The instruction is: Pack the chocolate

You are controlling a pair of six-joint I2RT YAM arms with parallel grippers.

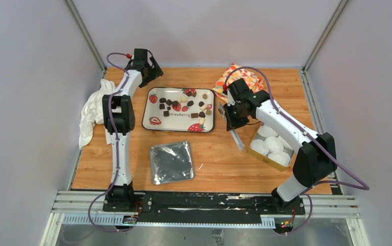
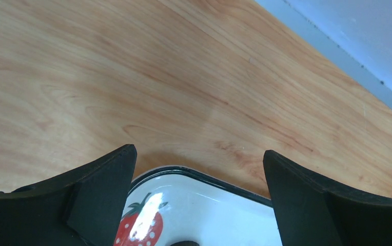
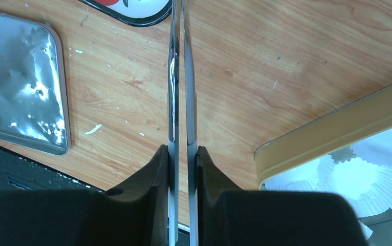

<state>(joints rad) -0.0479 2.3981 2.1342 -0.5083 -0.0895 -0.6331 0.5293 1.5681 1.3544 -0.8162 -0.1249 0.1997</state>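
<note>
The chocolate point(image 1: 183, 105), several small dark, tan and cream pieces, lies on a white strawberry-print tray point(image 1: 153, 110) at the middle back. My left gripper point(image 1: 153, 72) is open and empty above the tray's far left corner; the left wrist view shows its jaws point(image 2: 199, 169) wide apart over the tray corner point(image 2: 224, 210). My right gripper point(image 1: 231, 117) is shut on metal tongs point(image 1: 238, 139) between the tray and a gold box point(image 1: 269, 164). In the right wrist view the fingers point(image 3: 182, 154) pinch the tongs point(image 3: 178, 77), which reach toward the tray's corner point(image 3: 142, 18).
The gold box point(image 3: 327, 128) holds white pleated paper cups point(image 1: 273, 144), also seen in the right wrist view point(image 3: 358, 174). A silver tin lid point(image 1: 171, 162) lies near the front middle. A white cloth point(image 1: 91, 113) hangs at the left edge. A patterned cloth point(image 1: 240, 77) lies at the back.
</note>
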